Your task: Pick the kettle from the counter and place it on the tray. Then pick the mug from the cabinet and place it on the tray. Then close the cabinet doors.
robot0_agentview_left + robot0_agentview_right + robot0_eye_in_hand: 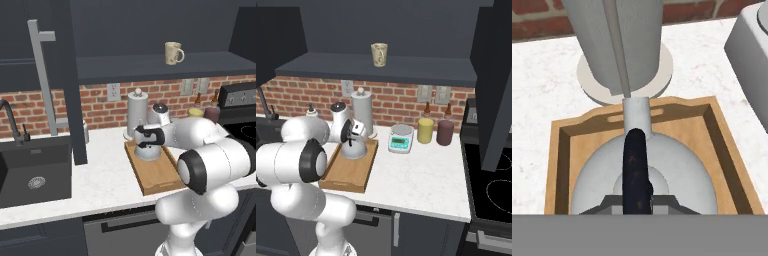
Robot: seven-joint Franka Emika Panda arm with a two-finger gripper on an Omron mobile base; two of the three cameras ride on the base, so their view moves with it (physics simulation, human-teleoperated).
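The silver-grey kettle [148,151] [355,150] [677,170] sits in the far end of the wooden tray [161,176] [349,176] [559,165] on the white counter [105,175]. My gripper [146,144] [350,142] [637,204] reaches down from above and is shut on the kettle's black arched handle. The cream mug [173,53] [379,54] stands on the dark shelf of the open cabinet [150,67] [381,70]. One cabinet door [65,75] hangs open at the left, the other cabinet door [496,85] at the right.
The tall steel paper-towel cylinder [136,112] [361,112] [617,40] stands just behind the tray. A white-and-teal scale [401,139], a yellow bottle [425,130] and a dark-red bottle [445,131] stand to the right. A sink [30,170] lies left, a stove [491,190] right.
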